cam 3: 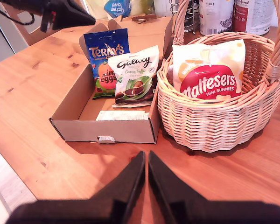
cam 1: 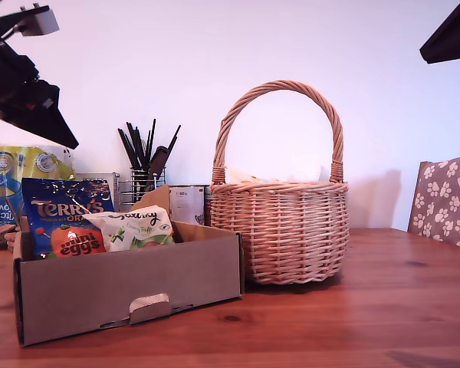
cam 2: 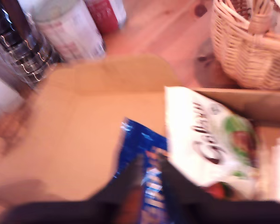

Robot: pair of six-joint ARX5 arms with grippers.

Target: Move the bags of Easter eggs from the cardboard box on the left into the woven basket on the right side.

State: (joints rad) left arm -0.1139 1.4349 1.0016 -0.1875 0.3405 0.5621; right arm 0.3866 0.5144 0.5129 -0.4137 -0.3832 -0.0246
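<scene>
While both grippers sit empty, Terry's bag (cam 3: 105,63), Galaxy bag (cam 3: 134,77) boxed, Maltesers bag (cam 3: 208,79) basketed.

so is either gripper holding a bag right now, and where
No. My second gripper is shut on nothing above the table; my first gripper hovers over the Terry's bag, without a visible grip.

Wooden table (cam 1: 383,307), kitchen towel pack (cam 1: 8,184), wire utensil holder (cam 1: 143,184), paw-print cushion (cam 1: 447,201), 2 tins (cam 3: 233,16)

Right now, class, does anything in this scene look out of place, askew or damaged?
Nothing looks spilled or damaged. The Terry's bag and Galaxy bag lean upright in the cardboard box, a flat slip of paper lies on its floor, and the Maltesers bag sits in the woven basket.
</scene>
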